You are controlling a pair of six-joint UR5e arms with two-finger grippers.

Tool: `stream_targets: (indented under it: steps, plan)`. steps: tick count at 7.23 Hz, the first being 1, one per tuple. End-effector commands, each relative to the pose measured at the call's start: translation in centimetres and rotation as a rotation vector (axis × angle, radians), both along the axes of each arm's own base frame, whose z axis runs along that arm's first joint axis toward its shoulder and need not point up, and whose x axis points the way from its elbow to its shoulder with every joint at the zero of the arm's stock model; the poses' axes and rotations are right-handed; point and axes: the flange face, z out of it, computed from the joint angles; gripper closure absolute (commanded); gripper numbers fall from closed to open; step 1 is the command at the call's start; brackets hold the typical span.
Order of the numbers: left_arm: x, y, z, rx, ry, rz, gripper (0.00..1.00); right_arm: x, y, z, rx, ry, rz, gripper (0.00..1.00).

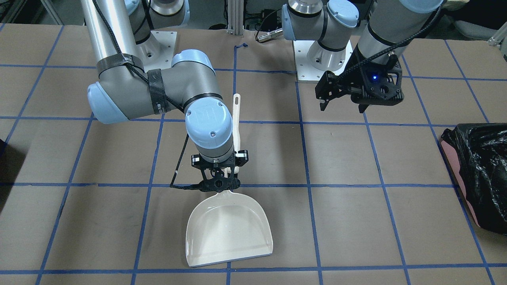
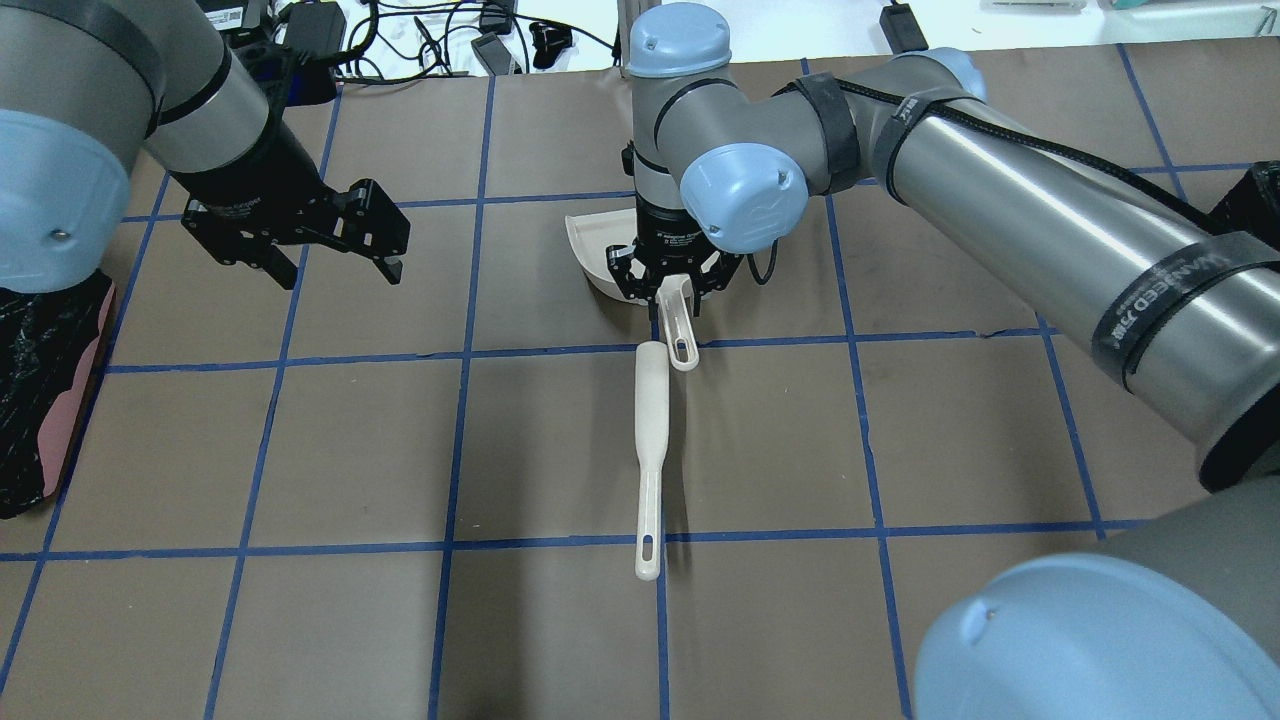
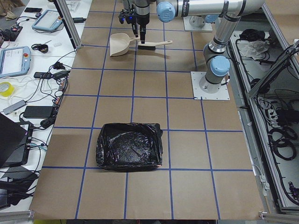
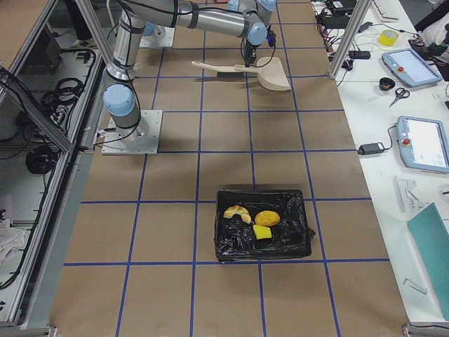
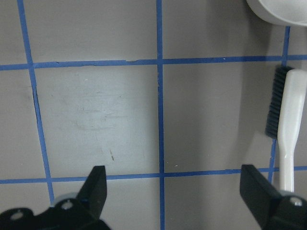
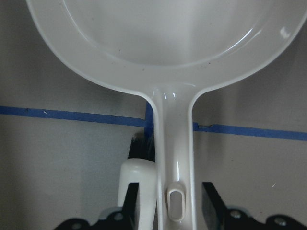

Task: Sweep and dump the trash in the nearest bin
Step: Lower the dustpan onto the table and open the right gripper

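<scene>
The trash (image 4: 261, 223), yellow and orange pieces, lies inside a black-lined bin (image 4: 226, 247) in the exterior right view. A white dustpan (image 1: 229, 229) lies flat on the table with nothing in its pan. My right gripper (image 1: 220, 181) (image 2: 678, 290) (image 6: 170, 206) straddles the dustpan's handle; its fingers stand a little apart from the handle, open. The white brush (image 2: 650, 430) (image 6: 136, 177) lies beside that handle, its head touching it. My left gripper (image 1: 342, 105) (image 2: 340, 270) (image 5: 175, 187) hovers open and holds nothing above bare table.
A second black-bagged bin (image 1: 481, 170) (image 2: 40, 380) (image 3: 130, 144) sits at the table's end on my left. Blue tape lines grid the brown table. Cables and devices line the far edge beyond the table.
</scene>
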Motion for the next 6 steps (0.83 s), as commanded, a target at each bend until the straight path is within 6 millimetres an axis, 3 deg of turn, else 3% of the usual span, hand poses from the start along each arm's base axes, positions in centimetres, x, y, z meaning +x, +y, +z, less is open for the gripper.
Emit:
stream_targets:
  steps: [1, 3, 4, 6]
  plan:
    - [0.0, 0.0, 0.1, -0.003, -0.001, 0.000, 0.00, -0.5, 0.1, 2.8, -0.039, -0.015, 0.003, 0.39]
    - [0.0, -0.1, 0.1, -0.006, -0.001, 0.000, 0.00, -2.3, -0.3, 6.1, -0.093, -0.031, -0.012, 0.35]
    - [0.0, -0.1, 0.2, -0.012, 0.001, 0.000, 0.00, -5.0, -1.1, 8.2, -0.130, -0.045, 0.013, 0.34]
    - [0.0, -0.3, 0.5, -0.029, 0.005, 0.005, 0.00, -12.2, -1.9, 13.2, -0.195, -0.056, -0.003, 0.21]
